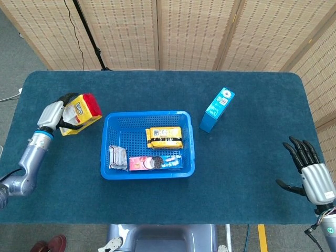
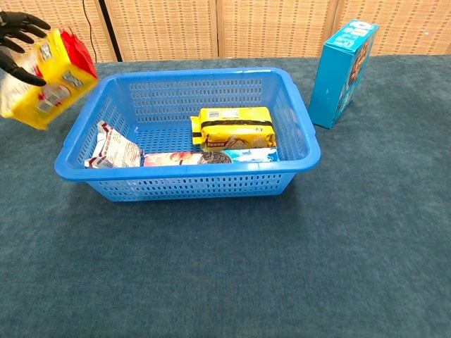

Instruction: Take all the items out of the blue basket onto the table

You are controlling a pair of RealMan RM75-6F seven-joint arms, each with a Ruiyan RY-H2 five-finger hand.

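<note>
- Step in hand, as I read it: set the yellow snack bag [image 1: 77, 114] down on the counter [image 1: 157, 199] left of the blue basket [image 1: 147, 171].
- Left hand [image 1: 52, 116] grasps the bag, dark fingers [image 2: 15, 28] wrapped over its top edge. In the chest view the bag hangs tilted, red end up, just outside the basket's left wall.
- To do it well: lower until the bag's bottom edge meets the cloth, then open the fingers. Letting go from height risks it tumbling back against the basket wall.
- Place it well clear of the rim so the arm has room to go back in for the next item.
- The bag is soft and crinkly, so I expect it to slump flat once let go; laying it on its broad face should keep it put.
- Right hand [image 1: 312, 176] is released, fingers spread, holding nothing, at the counter's right edge, well apart from everything.
- The bag: yellow film with one red end and print on the face, puffy and slightly crushed under the grip.
- Left in the basket: a yellow biscuit pack [image 2: 233, 127] in the middle, a pink-and-blue cookie pack [image 2: 210, 158] along the near wall, and a small white wrapper [image 2: 111, 147] in the left corner.
- A blue carton [image 1: 216, 109] stands on the counter to the right of the basket.
</note>
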